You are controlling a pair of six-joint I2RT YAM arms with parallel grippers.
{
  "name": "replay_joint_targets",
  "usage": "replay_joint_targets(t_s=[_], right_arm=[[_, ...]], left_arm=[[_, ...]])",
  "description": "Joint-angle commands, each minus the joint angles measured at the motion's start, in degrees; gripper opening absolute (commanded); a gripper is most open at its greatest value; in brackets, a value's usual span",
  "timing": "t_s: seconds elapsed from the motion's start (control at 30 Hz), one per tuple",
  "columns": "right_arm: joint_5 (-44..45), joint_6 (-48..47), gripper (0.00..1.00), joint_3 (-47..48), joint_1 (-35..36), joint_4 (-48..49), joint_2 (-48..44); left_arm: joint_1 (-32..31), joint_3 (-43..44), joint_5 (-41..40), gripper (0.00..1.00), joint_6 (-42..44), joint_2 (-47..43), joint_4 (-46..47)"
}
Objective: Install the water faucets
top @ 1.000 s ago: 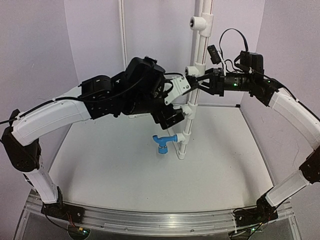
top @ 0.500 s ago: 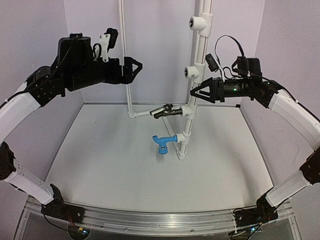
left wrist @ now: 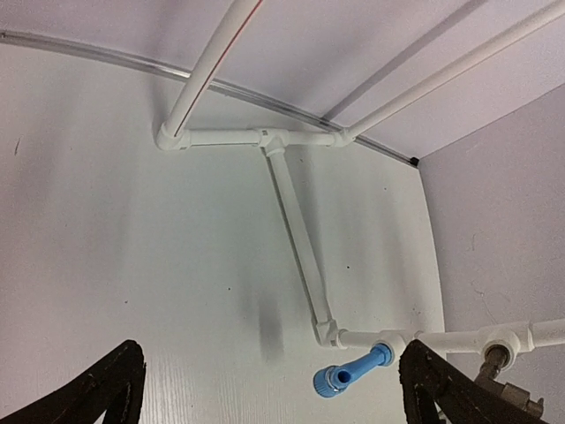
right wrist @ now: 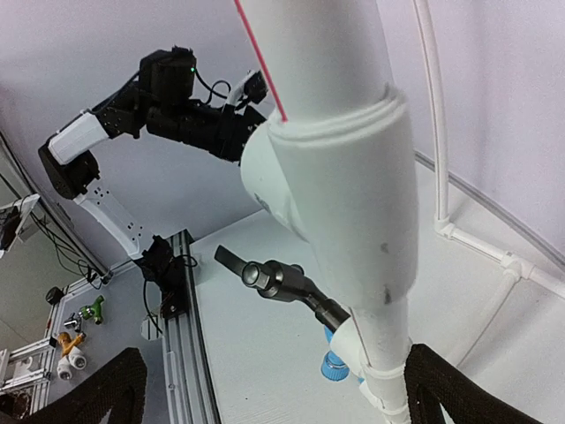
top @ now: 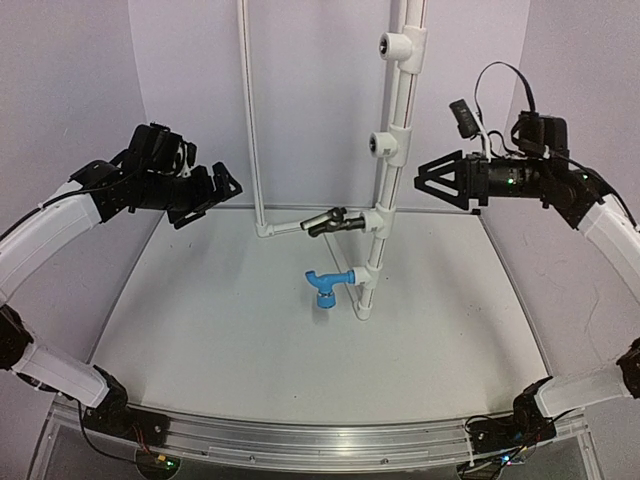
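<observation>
- An aluminium rail (top: 320, 438) runs along the near edge of the white table (top: 200, 330). In the overhead view, the two arm bases are bolted to it at 7 and 5 o'clock.
- Mid-table, the blue faucet (top: 326, 283) sits joined to the lowest fitting of the upright white pipe (top: 383, 190). It juts toward 9 o'clock just above the tabletop.
- One fitting higher on the same pipe, the black faucet (top: 330, 221) is seated with its lever also aimed at 9 o'clock. Nothing touches either tap.
- A low pipe run (top: 285, 229) crosses from the upright toward a thin second riser (top: 248, 110) at 11 o'clock.
- The left gripper (top: 210, 198) hangs at 9 o'clock of the upright, well apart from it. The arm is raised and bent at the elbow, and its fingers (left wrist: 106, 393) are spread wide around nothing.
- The right gripper (top: 422, 185) sits at 3 o'clock, near the upright but clear of it, on a forearm stretched almost level. Its fingers (right wrist: 468, 397) are also spread wide and empty.
- Higher up the pipe, a middle tee fitting (top: 383, 145) shows an empty round socket. This fitting fills the right wrist view.
- A top tee fitting (top: 393, 45) stands highest, well in front of the lilac back wall (top: 320, 90).
</observation>
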Motion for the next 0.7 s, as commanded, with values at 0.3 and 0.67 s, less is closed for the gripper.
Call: replay_joint_targets(t_s=[0.3,0.67], right_arm=[[-1.36,-6.5,0.98,-0.79,-23.66,-10.74,1.99],[8.15,-18.11,0.98,-11.39,-30.99,-12.72,6.86]], left_arm=[[15.81,1.28,13.26,1.0,-3.76,3.78,-13.06],[16.99,-9.47,9.95,1.0,-6.09,-0.19,-9.23]])
